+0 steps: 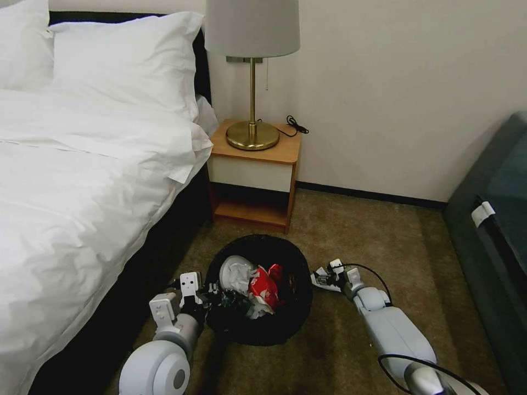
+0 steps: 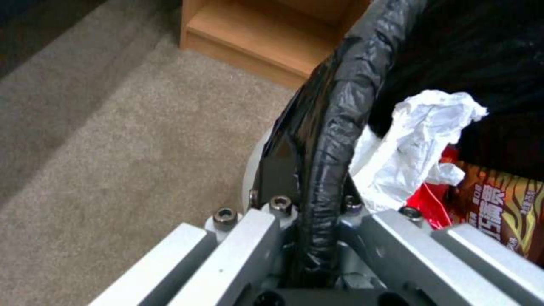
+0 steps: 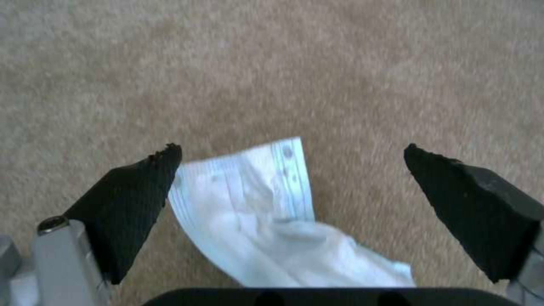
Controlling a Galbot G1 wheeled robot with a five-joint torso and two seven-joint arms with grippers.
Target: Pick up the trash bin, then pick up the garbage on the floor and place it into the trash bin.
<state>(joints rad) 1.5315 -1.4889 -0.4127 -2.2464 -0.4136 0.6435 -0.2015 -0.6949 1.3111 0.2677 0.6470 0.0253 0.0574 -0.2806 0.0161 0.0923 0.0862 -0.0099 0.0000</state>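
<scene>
The left hand (image 1: 211, 289) is clamped on the plastic-lined rim of the round black wire-mesh trash bin (image 1: 293, 307), which sits on the tan carpet (image 1: 373, 241) before the wooden nightstand (image 1: 255, 175); crumpled white tissue (image 1: 236, 273) and a red snack packet (image 1: 264, 291) lie inside. Just beside the bin, the right hand (image 3: 292, 170) hangs spread wide above the carpet, and a white face mask (image 3: 266, 212) lies between its black fingers (image 3: 136, 199), against one of them and apart from the other.

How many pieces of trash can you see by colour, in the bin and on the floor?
White: 3, a tissue and a round bowl in the bin and a face mask on the carpet between the right claw's fingers.
Red: 1, a packet in the bin.
Brown and gold: 1, a packet in the bin.
Total: 5.
</scene>
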